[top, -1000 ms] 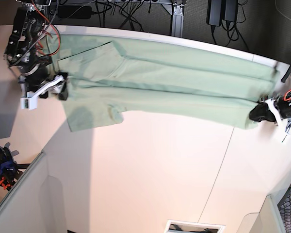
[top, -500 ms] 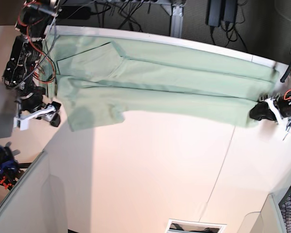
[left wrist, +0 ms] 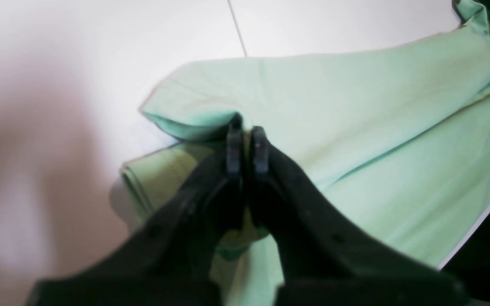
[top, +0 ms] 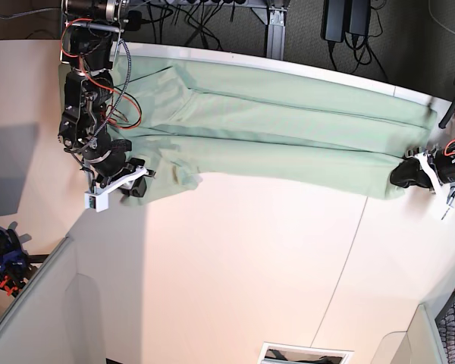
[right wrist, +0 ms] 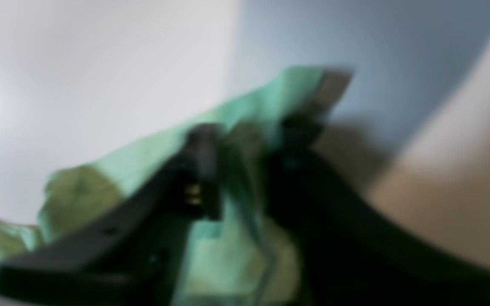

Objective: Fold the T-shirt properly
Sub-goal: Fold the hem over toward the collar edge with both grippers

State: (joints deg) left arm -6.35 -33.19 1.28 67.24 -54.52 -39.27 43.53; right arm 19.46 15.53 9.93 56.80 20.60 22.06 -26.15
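Left fingers [left wrist: 233,148]: pressed together, pinching a doubled edge of the T-shirt [top: 288,125] at its end.
Right fingers [right wrist: 204,170]: blurred in the wrist view, with green cloth between them; whether they are clamped I cannot tell.
T-shirt: stretched long across the far side of the table [top: 235,273], one end at the left gripper [top: 411,176], the sleeve end at the right gripper [top: 133,184].
Step in hand: probably securing 2 end holds before a fold.
Doing it well: the right gripper should seize the hem corner fully, all layers together; both ends should then lift level, cloth taut, so no crease sets in.
Material: soft, matte sage fabric, limp, lying in long shallow lengthwise folds.
Hem: stitched and doubled at the left gripper.
Table: smooth, pale, with 1 thin seam line.
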